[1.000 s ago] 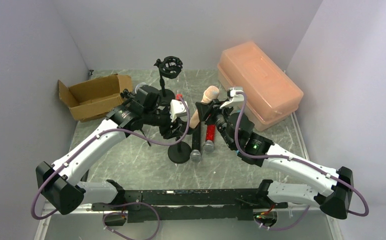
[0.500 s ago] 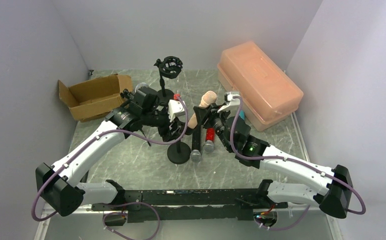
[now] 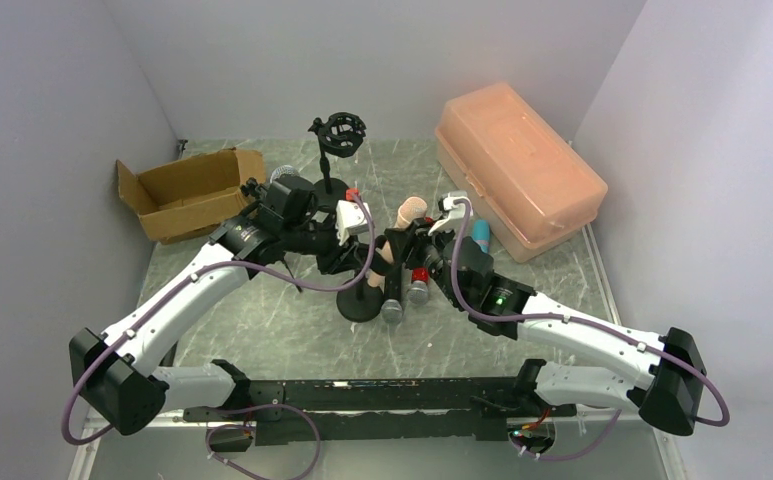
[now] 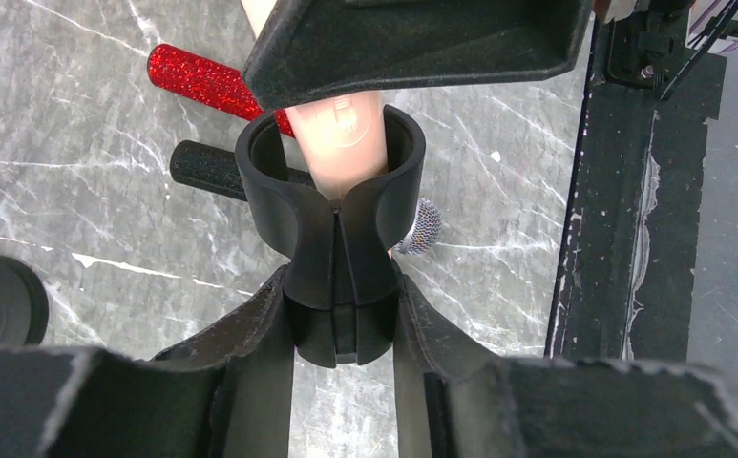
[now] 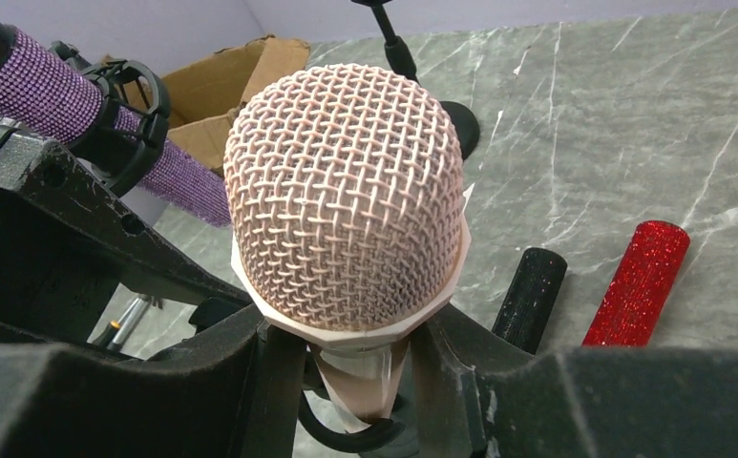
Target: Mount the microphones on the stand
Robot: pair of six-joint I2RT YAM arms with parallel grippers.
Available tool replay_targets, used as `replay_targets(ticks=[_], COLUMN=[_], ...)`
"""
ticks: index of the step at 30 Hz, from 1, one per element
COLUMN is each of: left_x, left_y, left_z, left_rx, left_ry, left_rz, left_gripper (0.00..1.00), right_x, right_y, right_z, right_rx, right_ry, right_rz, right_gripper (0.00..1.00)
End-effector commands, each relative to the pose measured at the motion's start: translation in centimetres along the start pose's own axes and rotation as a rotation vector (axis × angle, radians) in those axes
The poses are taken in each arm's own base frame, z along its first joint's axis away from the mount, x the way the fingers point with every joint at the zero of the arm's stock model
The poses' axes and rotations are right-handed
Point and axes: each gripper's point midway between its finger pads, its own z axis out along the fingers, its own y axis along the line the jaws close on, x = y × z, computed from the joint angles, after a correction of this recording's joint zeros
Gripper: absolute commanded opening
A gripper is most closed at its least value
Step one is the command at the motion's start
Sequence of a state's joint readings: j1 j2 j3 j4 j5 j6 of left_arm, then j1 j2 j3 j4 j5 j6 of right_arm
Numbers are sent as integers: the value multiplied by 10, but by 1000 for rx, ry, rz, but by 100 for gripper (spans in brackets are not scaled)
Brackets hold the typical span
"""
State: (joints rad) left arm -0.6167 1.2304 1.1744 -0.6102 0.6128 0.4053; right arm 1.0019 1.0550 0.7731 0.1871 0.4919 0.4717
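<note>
The peach-beige microphone (image 3: 411,211) points down with its handle tip (image 4: 346,124) inside the black U-shaped clip (image 4: 331,191) of the stand (image 3: 359,305). My right gripper (image 5: 360,372) is shut on its neck, just under the mesh head (image 5: 346,191). My left gripper (image 4: 336,315) is shut on the clip's stem from below. The glittery red microphone (image 4: 202,76) and the black microphone (image 4: 212,167) lie on the table beneath. The purple microphone (image 5: 50,91) sits in another clip (image 5: 126,124). A light blue microphone (image 3: 482,237) lies to the right.
A second stand with a round shock mount (image 3: 339,135) rises at the back. An open cardboard box (image 3: 187,190) lies at the back left, and a closed orange plastic case (image 3: 517,165) at the back right. Both arms crowd the table's middle.
My right gripper has carried the peach microphone down, into the clip. My left gripper's jaws opened wider, then closed onto the clip's stem.
</note>
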Motion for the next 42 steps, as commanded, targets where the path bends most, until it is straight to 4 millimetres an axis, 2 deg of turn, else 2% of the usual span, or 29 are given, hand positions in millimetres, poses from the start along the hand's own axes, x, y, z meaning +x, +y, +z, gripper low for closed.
replay_targets(ticks=[1, 2, 5, 8, 9, 10, 14, 15, 16, 17, 19, 22, 24, 26, 29, 33, 37, 38, 42], left_x=[-3, -3, -3, -8, -8, -8, -6, -6, -7, -7, -11, -14, -12, -5, 7, 12, 15, 22, 23], left_y=[5, 6, 10, 8, 6, 5, 4, 4, 4, 4, 3, -3, -6, -10, -15, -24, -28, -29, -27], left_z=[-4, -5, -5, -6, -7, -7, -8, -9, -11, -12, -18, -28, -32, -35, -36, -43, -52, -50, -46], left_rx=[-33, -40, -68, -62, -52, -46, -38, -36, -34, -35, -41, -28, -28, -23, -8, 9, -38, -46, -95], left_ry=[-18, -15, -16, -26, -26, -26, -13, -8, -5, 1, 2, 11, 10, 15, 25, 10, -27, -28, -103], left_rz=[33, 28, 6, -6, -5, -3, 18, 26, 36, 42, 67, 85, 76, 60, 48, 43, 83, 81, 92], left_gripper=[0, 2, 32, 80, 93, 98, 99, 99, 99, 99, 99, 100, 99, 99, 99, 100, 99, 99, 99], right_x=[-4, -5, -5, -5, -5, -6, -13, -15, -15, -17, -18, -17, -10, 2, 26, 51, 40, 36, 30], right_y=[6, 7, 11, 14, 15, 16, 15, 14, 14, 14, 16, 21, 28, 34, 36, 22, 3, 3, 17], right_z=[-1, -1, -1, -2, -2, -3, -6, -7, -9, -11, -17, -30, -39, -48, -53, -43, -29, -26, -19], right_rx=[-29, -31, -46, -61, -69, -74, -65, -65, -70, -78, -101, -179, -268, -359, -456, -525, -525, -542, -652], right_ry=[-17, -19, -26, -40, -48, -56, -81, -83, -83, -85, -78, -60, -31, 1, 63, 158, 112, 94, 72], right_rz=[9, 7, 4, -1, -2, -2, -8, -11, -15, -21, -40, -95, -151, -203, -287, -382, -417, -418, -414], right_gripper=[0, 0, 0, 0, 0, 0, 0, 3, 15, 32, 60, 85, 95, 99, 100, 100, 100, 100, 100])
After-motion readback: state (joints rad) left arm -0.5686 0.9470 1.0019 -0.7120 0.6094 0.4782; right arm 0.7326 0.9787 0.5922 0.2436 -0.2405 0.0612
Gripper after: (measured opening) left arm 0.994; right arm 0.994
